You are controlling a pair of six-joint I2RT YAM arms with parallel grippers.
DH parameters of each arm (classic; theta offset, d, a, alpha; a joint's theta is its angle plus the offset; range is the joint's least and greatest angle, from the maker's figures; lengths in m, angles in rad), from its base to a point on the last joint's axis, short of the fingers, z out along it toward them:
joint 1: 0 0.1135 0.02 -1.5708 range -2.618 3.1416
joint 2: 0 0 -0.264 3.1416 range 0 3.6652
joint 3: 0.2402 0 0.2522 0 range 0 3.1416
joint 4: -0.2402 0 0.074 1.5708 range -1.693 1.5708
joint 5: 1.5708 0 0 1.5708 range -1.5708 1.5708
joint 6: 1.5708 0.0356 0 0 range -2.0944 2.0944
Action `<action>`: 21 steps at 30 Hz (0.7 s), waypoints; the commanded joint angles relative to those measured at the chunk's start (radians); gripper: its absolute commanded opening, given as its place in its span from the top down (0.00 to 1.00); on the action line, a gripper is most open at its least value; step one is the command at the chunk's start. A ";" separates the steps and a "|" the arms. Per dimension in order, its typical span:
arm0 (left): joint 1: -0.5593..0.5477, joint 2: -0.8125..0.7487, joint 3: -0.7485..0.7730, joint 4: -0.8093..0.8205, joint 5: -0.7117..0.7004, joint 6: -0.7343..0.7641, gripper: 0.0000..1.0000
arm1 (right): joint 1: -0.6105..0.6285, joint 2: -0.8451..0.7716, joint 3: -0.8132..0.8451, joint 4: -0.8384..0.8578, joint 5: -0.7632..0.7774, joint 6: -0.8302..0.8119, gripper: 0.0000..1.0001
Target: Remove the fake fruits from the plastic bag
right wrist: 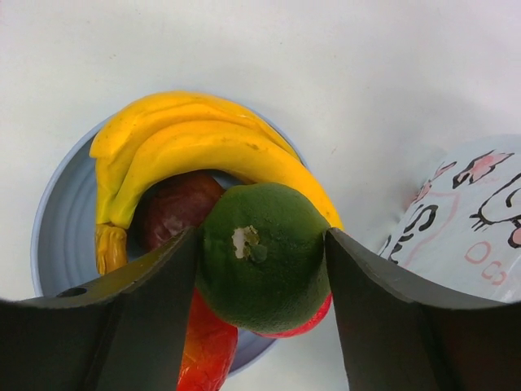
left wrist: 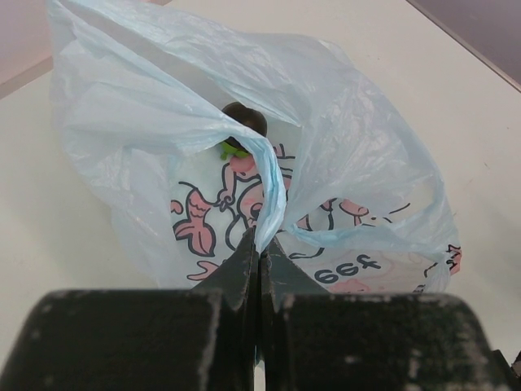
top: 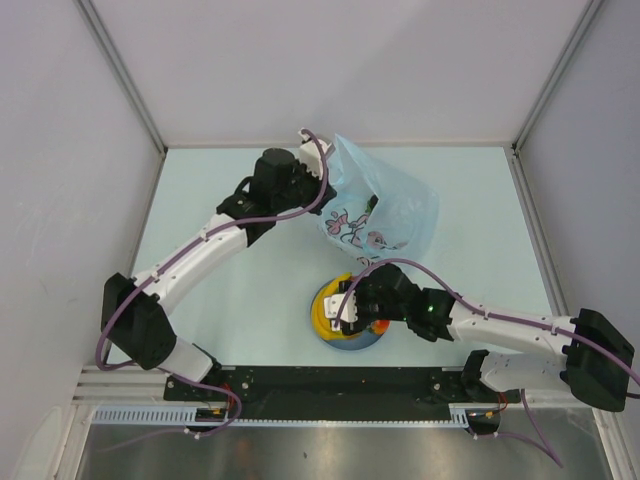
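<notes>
My left gripper (top: 325,168) is shut on a bunched edge of the light-blue plastic bag (top: 385,215) and holds it up at the back; in the left wrist view the gripper (left wrist: 260,244) pinches the bag (left wrist: 366,163). A dark round fruit (left wrist: 244,119) with a green leaf shows inside the bag's mouth. My right gripper (top: 352,312) is over the blue plate (top: 345,346), its fingers (right wrist: 155,309) pressed on both sides of a green round fruit (right wrist: 262,252). On the plate (right wrist: 57,236) lie a yellow banana (right wrist: 195,142), a dark red fruit (right wrist: 179,204) and an orange-red one (right wrist: 207,350).
White walls with metal posts close in the table at the back and sides. The bag's printed side (right wrist: 464,220) lies just behind the plate. The arms' bases and a black rail (top: 330,380) run along the near edge.
</notes>
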 commanded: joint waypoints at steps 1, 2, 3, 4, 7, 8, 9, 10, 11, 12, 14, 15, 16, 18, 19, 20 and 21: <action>-0.016 -0.024 -0.001 0.032 0.013 -0.002 1.00 | 0.007 -0.003 -0.009 0.061 -0.008 0.019 0.20; -0.018 -0.025 -0.001 0.032 0.015 -0.002 1.00 | 0.005 -0.006 -0.009 0.061 -0.002 0.028 0.15; -0.019 -0.027 -0.004 0.031 0.015 -0.002 1.00 | 0.005 -0.006 -0.008 0.061 0.004 0.035 0.08; -0.019 -0.028 -0.004 0.032 0.015 0.000 1.00 | 0.007 -0.019 -0.009 0.066 0.020 0.045 0.05; -0.021 -0.031 -0.007 0.031 0.015 -0.002 1.00 | 0.004 -0.065 0.047 0.064 0.041 0.131 0.00; -0.021 -0.033 -0.009 0.028 0.015 0.000 1.00 | 0.002 -0.072 0.078 0.040 0.035 0.148 0.00; -0.021 -0.034 -0.009 0.024 0.015 0.001 1.00 | -0.001 -0.081 0.107 -0.027 0.028 0.180 0.00; -0.021 -0.036 -0.009 0.023 0.015 0.001 1.00 | -0.010 -0.091 0.164 -0.054 0.011 0.193 0.00; -0.021 -0.036 -0.009 0.023 0.015 0.003 1.00 | -0.016 -0.120 0.181 -0.092 0.000 0.202 0.00; -0.019 -0.038 -0.009 0.023 0.015 0.004 1.00 | -0.022 -0.139 0.198 -0.107 -0.009 0.222 0.00; -0.021 -0.036 -0.006 0.024 0.010 0.007 1.00 | -0.041 -0.188 0.229 -0.141 -0.014 0.246 0.00; -0.021 -0.036 -0.007 0.024 0.007 0.012 1.00 | -0.050 -0.202 0.235 -0.144 -0.002 0.266 0.00; -0.021 -0.034 -0.007 0.023 0.001 0.013 1.00 | -0.062 -0.217 0.239 -0.141 0.045 0.324 0.00; -0.021 -0.033 -0.007 0.023 -0.002 0.018 1.00 | -0.119 -0.242 0.241 -0.114 0.089 0.375 0.00; -0.021 -0.033 -0.007 0.023 -0.004 0.016 1.00 | -0.147 -0.240 0.241 -0.108 0.089 0.398 0.02; -0.021 -0.033 -0.007 0.021 -0.002 0.016 1.00 | -0.208 -0.224 0.241 -0.089 0.087 0.407 0.04; -0.021 -0.033 -0.007 0.023 -0.001 0.010 1.00 | -0.237 -0.211 0.241 -0.077 0.090 0.423 0.05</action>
